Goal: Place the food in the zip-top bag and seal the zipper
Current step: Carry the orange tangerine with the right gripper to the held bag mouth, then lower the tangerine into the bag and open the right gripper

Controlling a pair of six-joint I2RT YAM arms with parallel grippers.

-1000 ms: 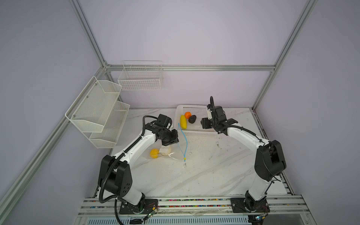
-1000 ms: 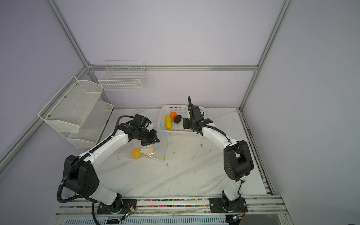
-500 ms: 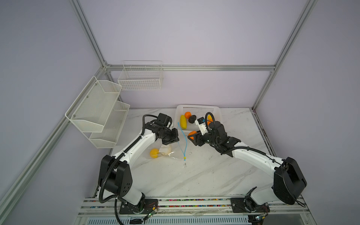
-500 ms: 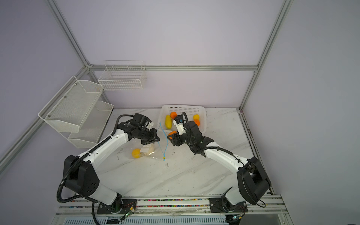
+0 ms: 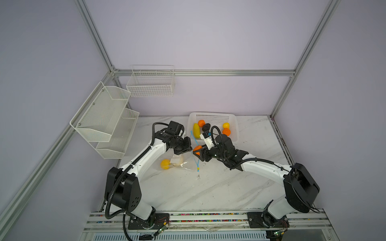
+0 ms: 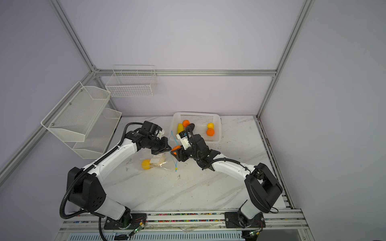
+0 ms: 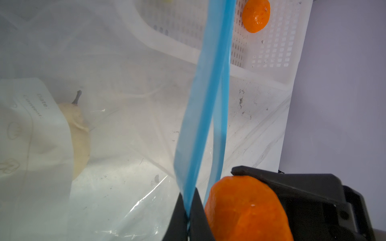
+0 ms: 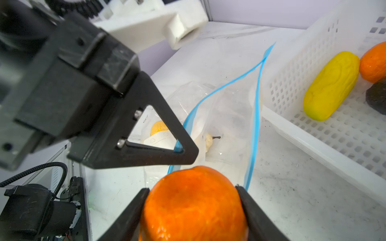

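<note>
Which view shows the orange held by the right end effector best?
The right wrist view: the orange fills the foreground, clamped in the right end effector. The left wrist view crops it at the edge; both top views show only a small spot.

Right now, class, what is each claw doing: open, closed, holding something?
Left claw: closed, pinching the blue zipper strip.
Right claw: closed around an orange ball.

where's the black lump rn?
In both top views the black lump lies in the white basket at the back of the table, in the basket's left half, close beside an orange ball and the long yellow piece.
</note>
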